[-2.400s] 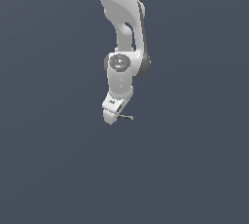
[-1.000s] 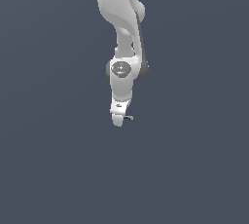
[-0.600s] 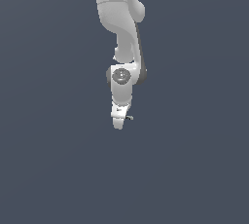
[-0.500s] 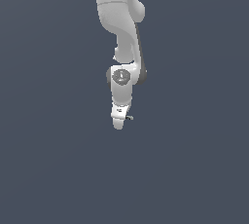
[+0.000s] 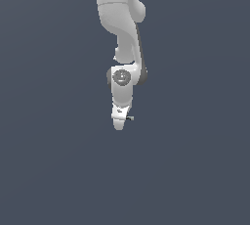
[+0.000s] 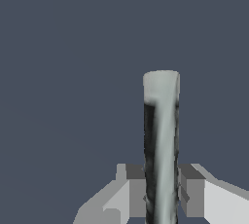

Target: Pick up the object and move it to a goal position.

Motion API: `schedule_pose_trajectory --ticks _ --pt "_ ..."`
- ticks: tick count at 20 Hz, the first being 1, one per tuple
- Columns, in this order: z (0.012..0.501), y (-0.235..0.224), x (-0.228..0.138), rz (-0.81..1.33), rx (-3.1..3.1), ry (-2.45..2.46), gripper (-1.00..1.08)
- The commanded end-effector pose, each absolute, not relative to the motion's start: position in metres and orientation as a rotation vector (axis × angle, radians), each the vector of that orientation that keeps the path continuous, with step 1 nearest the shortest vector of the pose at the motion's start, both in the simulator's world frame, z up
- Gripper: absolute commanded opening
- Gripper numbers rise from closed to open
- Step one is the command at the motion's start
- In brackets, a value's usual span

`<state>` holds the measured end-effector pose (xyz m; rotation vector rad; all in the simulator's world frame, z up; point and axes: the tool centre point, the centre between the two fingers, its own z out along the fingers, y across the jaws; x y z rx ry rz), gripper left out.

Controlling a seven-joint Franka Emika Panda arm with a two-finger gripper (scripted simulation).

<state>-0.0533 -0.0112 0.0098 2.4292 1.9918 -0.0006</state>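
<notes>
Clamped between our gripper's (image 6: 161,189) two grey fingers (image 6: 133,189) is the object, a slim marker-like cylinder (image 6: 161,140) that stands out well past the fingertips in the wrist view. In the exterior view only a small dark stub of it (image 5: 129,118) shows, just beside the white hand at the arm's (image 5: 121,28) lower end, on the exterior view's right.

Compared with the picture from a couple of seconds ago, the hand sits slightly lower in the exterior view and the forearm has straightened toward vertical; over the last half second the shift is barely noticeable. The cylinder has stayed still while the hand moved in to it, so we judge that we are in the grasping part of the task. No goal marker is visible in either view, so we cannot say how much of the way is left.

As for surfaces, the cylinder has a smooth, pale grey-silver skin with a dark streak running along its length and a flat, light end facing away from the wrist. The fingers are matte grey blocks with squared edges; the arm's shells are rounded, glossy white. Everything behind is a flat slate-blue ground without texture.
</notes>
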Motion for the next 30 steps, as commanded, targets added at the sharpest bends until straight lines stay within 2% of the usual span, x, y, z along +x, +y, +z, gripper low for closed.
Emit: schedule_pose_trajectory --ticks 1,8,15,30 --pt "0.010 -0.011 -0.053 -0.001 2.429 1.992 -1.00" --pt "0.021 -0.014 -0.055 -0.001 2.429 1.992 -1.00" --pt "0.056 -0.023 -0.062 -0.003 2.427 1.993 -1.00" --pt "0.198 -0.058 -0.086 -0.001 2.426 1.997 -1.00"
